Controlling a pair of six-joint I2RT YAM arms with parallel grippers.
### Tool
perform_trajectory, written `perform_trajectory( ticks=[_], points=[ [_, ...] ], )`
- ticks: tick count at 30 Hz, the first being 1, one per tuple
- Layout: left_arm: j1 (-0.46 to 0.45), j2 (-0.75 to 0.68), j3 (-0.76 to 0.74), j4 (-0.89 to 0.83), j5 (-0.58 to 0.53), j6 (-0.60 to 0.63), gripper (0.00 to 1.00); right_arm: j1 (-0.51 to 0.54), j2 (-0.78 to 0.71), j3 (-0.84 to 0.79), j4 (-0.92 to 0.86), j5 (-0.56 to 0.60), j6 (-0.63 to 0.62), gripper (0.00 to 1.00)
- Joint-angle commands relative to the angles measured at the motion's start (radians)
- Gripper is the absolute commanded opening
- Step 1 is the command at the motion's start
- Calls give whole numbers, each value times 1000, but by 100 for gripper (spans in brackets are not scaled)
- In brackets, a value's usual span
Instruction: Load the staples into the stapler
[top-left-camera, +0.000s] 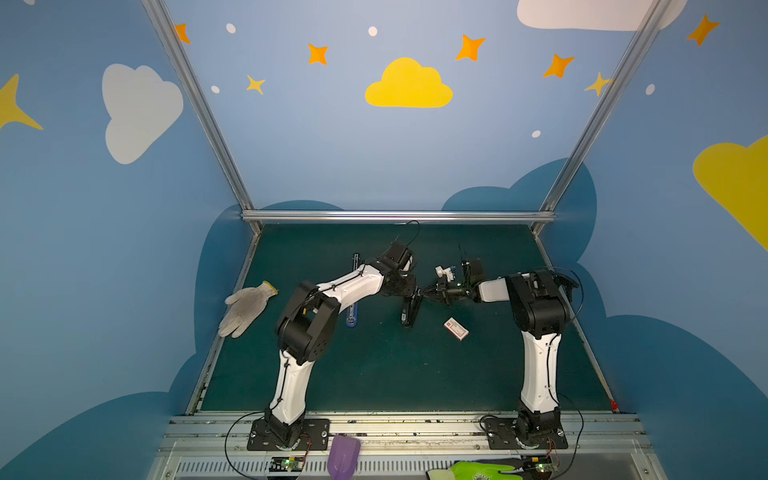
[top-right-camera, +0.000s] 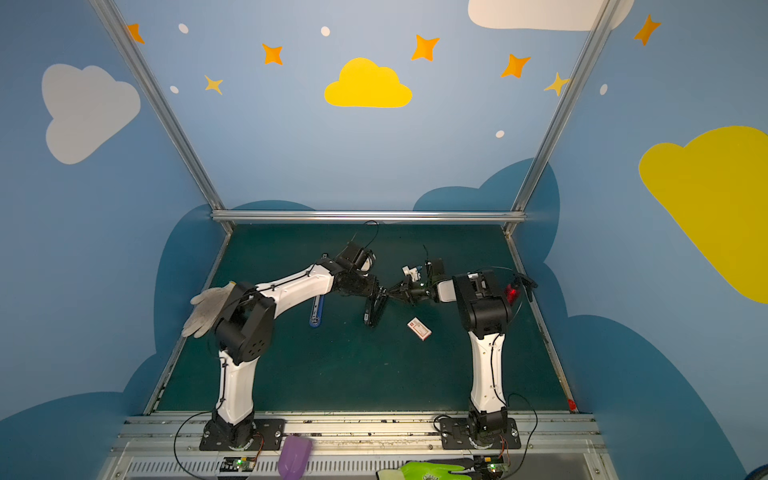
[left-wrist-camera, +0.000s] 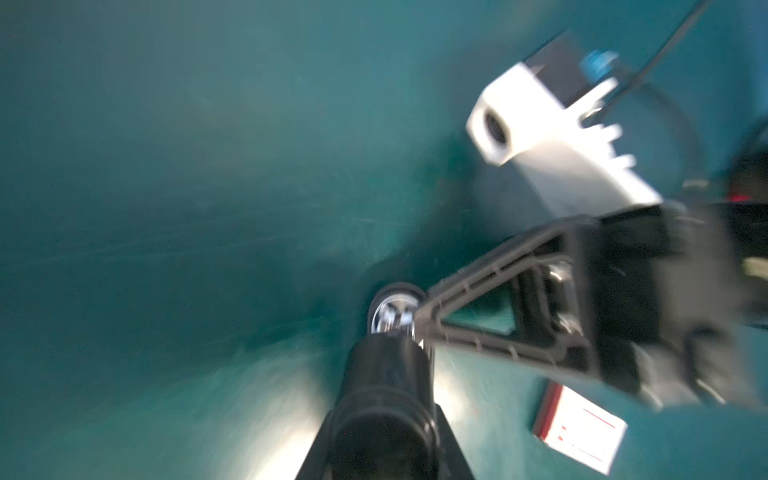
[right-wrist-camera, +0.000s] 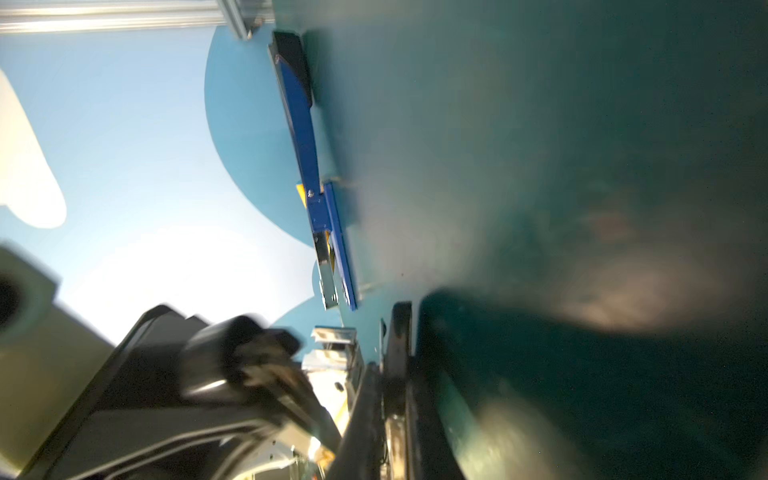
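Likely light and brittle, the staples lie hidden in the white box (top-left-camera: 456, 328) on the tabletop (top-left-camera: 374, 374) beside the black stapler (top-left-camera: 409, 311), which the left claw (top-left-camera: 413, 296) grips, the right claw (top-left-camera: 424, 293) pinched shut; take a strip gently by its long sides.

Robot lab booth w/ alu frame (top-left-camera: 397, 216), cloud-mural walls (top-left-camera: 409, 85) (green mat (top-left-camera: 374, 374)).

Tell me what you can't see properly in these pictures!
- Inside the white box: its own cover hides it in both top views.
- Whether the left gripper grips the black stapler: too small in both top views, blurred in the left wrist view.
- Green glove: cut off by the bottom edge in both top views.
- Purple thing: blurry, cut off by the same edge.
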Motion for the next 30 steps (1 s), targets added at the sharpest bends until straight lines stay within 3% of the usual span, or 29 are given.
perform_trajectory(
  ticks=[1, 8, 19, 25, 30],
  points=[
    [-10, -182, -93, 33, -52, 9, 4, -41, 25, 8, -77, 200, 4, 0],
    [-31, -344, -282, 87, -123, -11, 4, -42, 39, 8, -57, 226, 47, 0],
    [-151, -623, -602, 115, -282, -50, 4, -49, 51, 21, -41, 256, 81, 0],
    [-175, -744, -777, 144, -298, -123, 4, -53, 69, 27, -6, 242, 109, 0],
    [-195, -753, -856, 177, -296, -173, 4, -54, 75, 26, 20, 226, 121, 0]
  ],
)
